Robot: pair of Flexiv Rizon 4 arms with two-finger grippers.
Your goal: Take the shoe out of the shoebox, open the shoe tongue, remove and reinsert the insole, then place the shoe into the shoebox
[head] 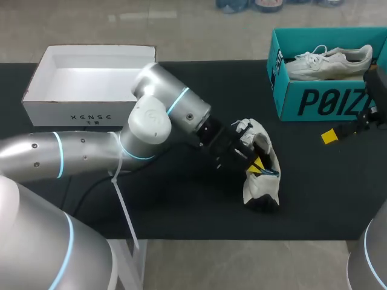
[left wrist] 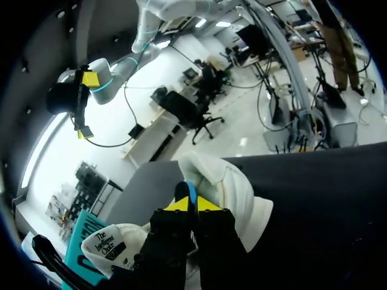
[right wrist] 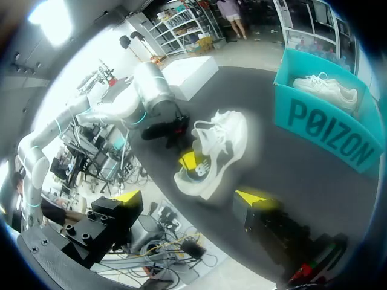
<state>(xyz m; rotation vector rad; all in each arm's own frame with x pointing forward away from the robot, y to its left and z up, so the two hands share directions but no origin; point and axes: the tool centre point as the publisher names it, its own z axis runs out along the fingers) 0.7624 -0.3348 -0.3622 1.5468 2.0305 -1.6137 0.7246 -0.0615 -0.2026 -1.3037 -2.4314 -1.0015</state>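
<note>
Your white shoe (head: 261,163) lies right of centre on black table (head: 181,199), heel close to near edge. Left gripper (left wrist: 193,204) sits in shoe opening, tips nearly together, pinching thin blue strip, likely insole (left wrist: 186,191). Right gripper (right wrist: 189,197) spread wide, empty, well right of shoe. Expect light shoe, soft upper, floppy insole: steady heel, draw slowly. Teal shoebox (head: 314,103) far right, open table between. Mind near edge.

A box (head: 91,84) sits on the table (head: 181,205) at the upper left of the frame. A shoebox (head: 326,99) sits at the upper right with a second shoe (head: 329,62) in it. The shoe (head: 263,166) lies right of centre, nearer the front edge. The left gripper (head: 251,158) reaches into it from the left. The right gripper (right wrist: 188,197) is at the right edge, before the shoebox.
</note>
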